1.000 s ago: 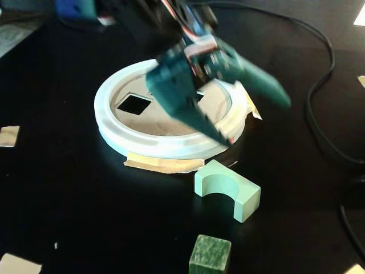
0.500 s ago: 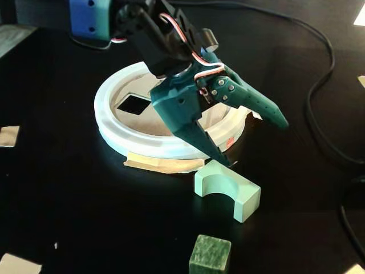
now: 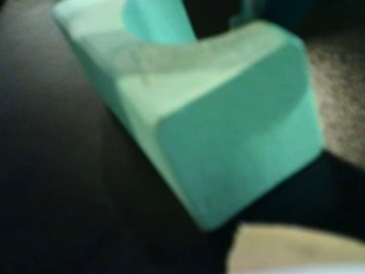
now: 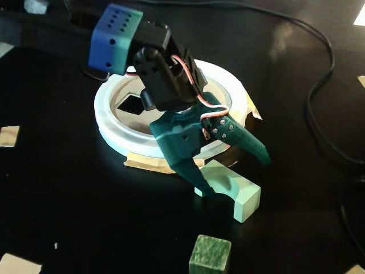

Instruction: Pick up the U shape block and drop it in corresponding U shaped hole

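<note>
The U shape block (image 4: 246, 200) is pale mint green and lies on the black table just in front of the white ring (image 4: 114, 134). My gripper (image 4: 235, 176) is open and low over it. One fingertip is down at the block's left end, and the other hangs above its far right side. In the wrist view the block (image 3: 228, 131) fills the frame, blurred and very close, with its round notch at the top. The arm hides the U shaped hole. Only the square cutout (image 4: 130, 104) shows in the tan panel.
A darker green cube (image 4: 210, 255) sits near the front edge, below the block. Black cables (image 4: 319, 103) run down the right side. Scraps of tape (image 4: 8, 136) lie at the left, and a tan piece (image 4: 154, 164) sticks out under the ring.
The arm has swung forward and down from above the ring to the block, with the jaws open throughout. The block and cube have not moved.
</note>
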`<control>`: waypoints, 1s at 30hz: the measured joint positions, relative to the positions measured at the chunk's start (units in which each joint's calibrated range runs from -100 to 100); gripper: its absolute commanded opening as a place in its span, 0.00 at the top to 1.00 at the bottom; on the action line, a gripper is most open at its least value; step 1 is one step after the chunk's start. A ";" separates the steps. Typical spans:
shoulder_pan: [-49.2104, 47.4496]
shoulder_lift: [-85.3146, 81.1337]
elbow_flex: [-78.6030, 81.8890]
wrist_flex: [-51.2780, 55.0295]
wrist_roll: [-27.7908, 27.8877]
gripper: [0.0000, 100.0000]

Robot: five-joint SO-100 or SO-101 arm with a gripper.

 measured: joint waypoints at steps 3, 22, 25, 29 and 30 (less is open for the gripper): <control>0.00 0.00 0.00 0.00 0.83 0.25; 1.10 0.00 0.00 4.75 2.98 0.78; 0.80 0.00 0.00 4.75 2.98 0.92; 0.60 0.00 0.00 5.14 2.98 0.99; 0.70 0.00 0.00 5.14 2.98 0.99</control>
